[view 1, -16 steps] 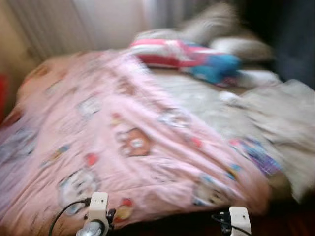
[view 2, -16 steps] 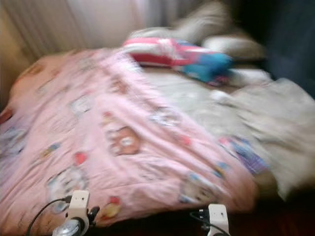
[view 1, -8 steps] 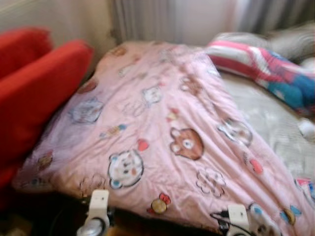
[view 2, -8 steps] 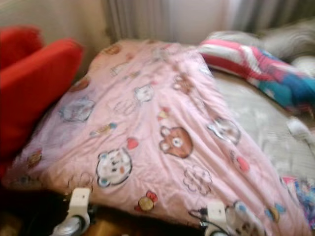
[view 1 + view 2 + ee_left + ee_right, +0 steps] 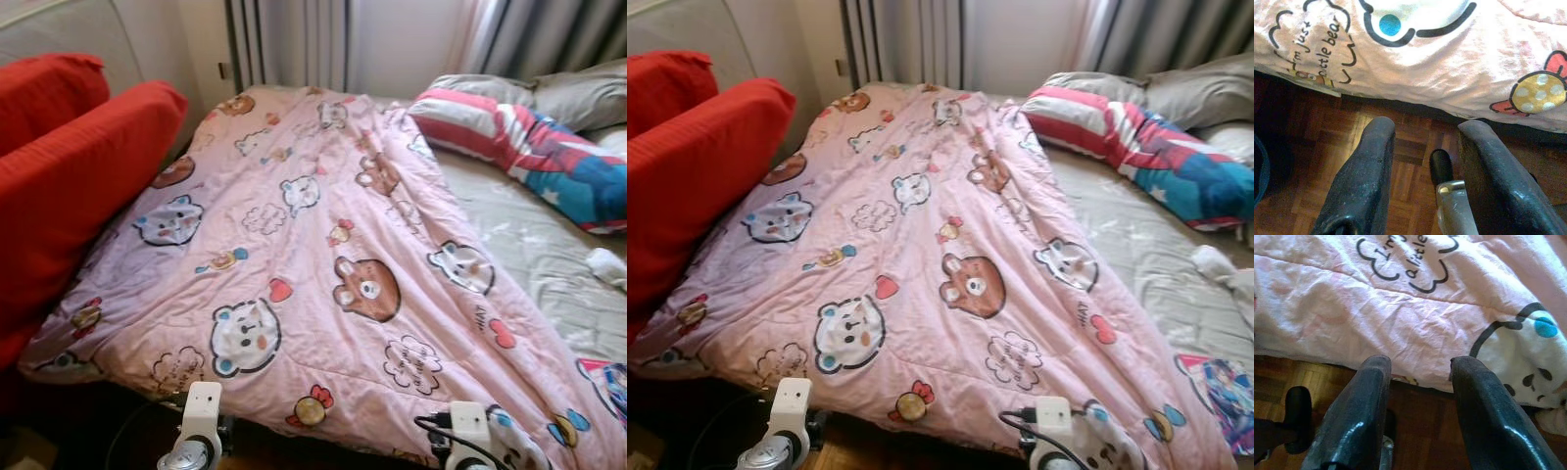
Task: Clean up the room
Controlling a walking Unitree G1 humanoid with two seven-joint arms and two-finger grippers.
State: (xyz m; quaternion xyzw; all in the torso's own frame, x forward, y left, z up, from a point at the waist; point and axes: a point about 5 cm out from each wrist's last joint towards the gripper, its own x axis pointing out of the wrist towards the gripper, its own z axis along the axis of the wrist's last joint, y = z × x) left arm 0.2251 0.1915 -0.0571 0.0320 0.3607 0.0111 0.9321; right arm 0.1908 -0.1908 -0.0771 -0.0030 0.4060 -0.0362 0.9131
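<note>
A pink quilt (image 5: pixel 323 255) printed with cartoon bears lies spread over the left half of a bed, its near edge hanging over the bed's foot. My left gripper (image 5: pixel 1422 147) is open and empty, low over the wooden floor (image 5: pixel 1327 142) just short of the quilt's hem (image 5: pixel 1449 93). My right gripper (image 5: pixel 1420 377) is also open and empty, close below the quilt's near edge (image 5: pixel 1415 347). The tops of both wrists, left (image 5: pixel 201 416) and right (image 5: pixel 468 431), stand at the bed's foot in the eye views.
A red sofa (image 5: pixel 69 176) presses against the bed's left side. A striped red, white and blue pillow (image 5: pixel 529 147) and grey pillows (image 5: pixel 578 93) lie at the head. Bare grey sheet (image 5: pixel 529 255) covers the right half, with a white cloth (image 5: pixel 607 264) and a colourful picture sheet (image 5: pixel 1220 392).
The camera has swung left and steadied: the red sofa came into view and the pillows slid to the right. The picture is sharp now. Both wrists keep their place low in view.
</note>
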